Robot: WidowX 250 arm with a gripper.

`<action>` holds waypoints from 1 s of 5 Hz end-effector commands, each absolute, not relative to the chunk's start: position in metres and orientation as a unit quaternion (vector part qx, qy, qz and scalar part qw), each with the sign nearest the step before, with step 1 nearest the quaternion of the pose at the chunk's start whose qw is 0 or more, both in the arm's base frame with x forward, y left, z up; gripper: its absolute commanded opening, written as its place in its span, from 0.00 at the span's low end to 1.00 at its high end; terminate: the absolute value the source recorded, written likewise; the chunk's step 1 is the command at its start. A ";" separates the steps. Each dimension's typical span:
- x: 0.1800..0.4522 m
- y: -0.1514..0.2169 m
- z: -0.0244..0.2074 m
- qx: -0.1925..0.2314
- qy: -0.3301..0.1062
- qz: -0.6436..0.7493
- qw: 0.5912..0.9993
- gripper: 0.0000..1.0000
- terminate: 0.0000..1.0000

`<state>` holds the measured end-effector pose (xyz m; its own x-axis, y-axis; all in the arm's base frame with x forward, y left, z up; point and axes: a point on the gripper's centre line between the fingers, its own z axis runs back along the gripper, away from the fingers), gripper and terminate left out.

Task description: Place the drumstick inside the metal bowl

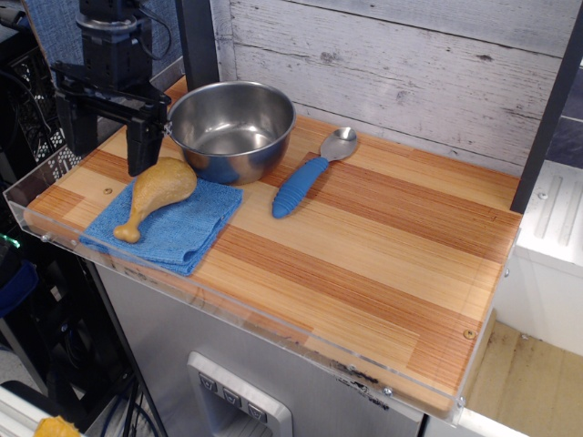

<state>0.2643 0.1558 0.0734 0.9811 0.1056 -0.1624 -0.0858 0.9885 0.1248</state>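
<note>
Claw (pixel 102 137) black, hanging at the back left corner of the desk, two fingers (pixel 141 147) pointing down and spread wide apart, nothing between them. It sits above and just behind the drumstick, not touching it; right finger is close over the fat end, left finger is out past the left edge of the cloth.

Desk (pixel 364 264) wooden, striped light and dark planks, clear plastic lip along front and left edge, whitewashed plank wall behind.

Metal bowl (pixel 231 130) round, shiny, upright near the back left, just right of the claw, appears to hold nothing. Its front edge reaches the back corner of the cloth.

Blue cloth (pixel 173 226) folded, flat at the front left of the desk, just in front of the bowl.

Drumstick (pixel 154 193) tan-yellow, lying on the cloth, fat end toward the bowl and close to it, thin bone end pointing to the front left. Outside the bowl.

Spoon (pixel 311 171) blue ribbed handle, metal head, lying on bare wood right of the bowl, handle end toward the front, head toward the wall. Well apart from the claw.
</note>
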 end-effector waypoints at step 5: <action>0.273 0.156 0.028 0.073 0.141 0.043 0.986 0.00 0.00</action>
<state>0.2713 0.1542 0.0166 0.9468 0.1106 -0.3021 -0.0717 0.9879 0.1372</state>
